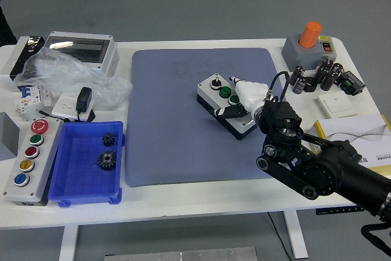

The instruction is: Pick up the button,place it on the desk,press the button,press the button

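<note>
My right arm [317, 172] crosses the table's [183, 203] right near corner; my hand [244, 102], fingers spread apart, presses the button box [225, 104] mid-mat [171, 120].

Black right arm [324, 172] all the way down, built of chunky rounded segments with circular joint caps showing pale rings. The right hand [244, 102] switches to white shells with dark fingertips, and a thin black cable loops above the wrist.

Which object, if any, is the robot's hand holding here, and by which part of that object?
The right hand is on the small button box lying on the blue mat, its fingers at the box's near right end. Whether it truly grips or only touches cannot be told.
</note>
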Robot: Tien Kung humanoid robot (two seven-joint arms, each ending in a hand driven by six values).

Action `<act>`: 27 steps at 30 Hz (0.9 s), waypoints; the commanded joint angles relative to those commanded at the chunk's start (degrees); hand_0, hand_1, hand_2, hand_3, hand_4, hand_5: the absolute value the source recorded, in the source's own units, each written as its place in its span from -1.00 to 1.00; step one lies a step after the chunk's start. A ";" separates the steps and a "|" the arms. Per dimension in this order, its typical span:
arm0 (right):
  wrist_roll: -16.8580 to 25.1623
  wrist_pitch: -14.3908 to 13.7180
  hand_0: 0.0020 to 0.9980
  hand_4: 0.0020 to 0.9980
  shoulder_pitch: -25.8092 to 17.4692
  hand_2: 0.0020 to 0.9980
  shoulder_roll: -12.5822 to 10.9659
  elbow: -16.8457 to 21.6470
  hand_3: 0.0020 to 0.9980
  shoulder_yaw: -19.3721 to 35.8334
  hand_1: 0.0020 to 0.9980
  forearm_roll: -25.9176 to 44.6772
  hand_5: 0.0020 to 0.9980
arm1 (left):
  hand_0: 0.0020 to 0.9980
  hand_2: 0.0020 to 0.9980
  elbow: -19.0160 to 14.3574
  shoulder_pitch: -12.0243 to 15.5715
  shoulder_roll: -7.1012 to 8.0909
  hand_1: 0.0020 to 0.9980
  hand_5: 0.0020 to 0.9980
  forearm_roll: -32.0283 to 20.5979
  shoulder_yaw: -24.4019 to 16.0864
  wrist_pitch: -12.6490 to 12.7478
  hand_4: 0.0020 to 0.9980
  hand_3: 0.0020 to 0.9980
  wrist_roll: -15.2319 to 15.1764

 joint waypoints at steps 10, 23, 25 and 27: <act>0.00 -1.68 0.12 0.96 0.05 0.04 0.08 0.05 0.76 -0.56 0.16 -1.02 -0.17 | 0.39 0.29 0.00 0.02 -0.08 0.42 -0.42 -0.14 0.08 0.43 0.29 0.28 -0.73; 0.00 -1.66 -0.11 0.70 -0.26 -0.18 0.66 0.90 0.27 -2.87 -0.08 -3.88 -0.36 | 0.39 0.29 -0.05 -0.11 -0.06 0.42 -0.41 -1.58 1.17 1.27 0.29 0.28 -2.18; 0.00 -1.84 -0.27 0.57 -0.27 -0.23 0.61 1.09 0.00 -3.06 -0.10 -4.36 -0.42 | 0.39 0.29 -0.03 -0.10 -0.07 0.42 -0.40 -1.83 1.26 1.49 0.28 0.28 -2.48; 0.00 -2.01 -0.27 0.57 -0.26 -0.23 0.56 1.22 0.00 -3.22 -0.10 -4.70 -0.42 | 0.39 0.29 -0.03 -0.08 -0.08 0.42 -0.40 -2.00 1.30 1.66 0.28 0.28 -2.73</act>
